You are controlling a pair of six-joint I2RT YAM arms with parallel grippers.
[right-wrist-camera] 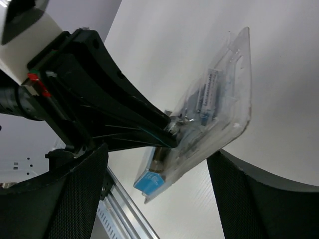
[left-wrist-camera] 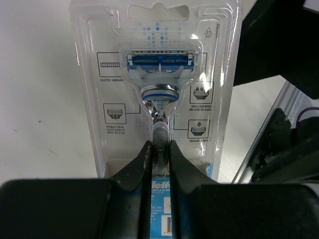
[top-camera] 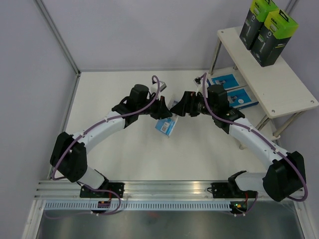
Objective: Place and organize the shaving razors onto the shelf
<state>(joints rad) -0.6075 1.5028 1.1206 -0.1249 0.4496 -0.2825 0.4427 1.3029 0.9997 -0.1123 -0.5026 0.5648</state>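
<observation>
left hand (left-wrist-camera: 159, 149) clamped on blister pack (left-wrist-camera: 159, 74), held over mid bench (top-camera: 124, 154) | right hand (top-camera: 180, 107) spread wide, facing pack | shelf (top-camera: 294, 92) far right: two black boxes (top-camera: 274, 40) on top board, two blue boxes (top-camera: 224, 79) on lower board beside right arm | both wrist views show the fingers pinching the razor handle

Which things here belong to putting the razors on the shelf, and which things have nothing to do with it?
Belong to the job:
- blister pack, held in the left gripper
- two black-and-green boxes
- two blue-and-white boxes
- shelf

Nothing to do with it:
- metal rail
- grey walls
</observation>
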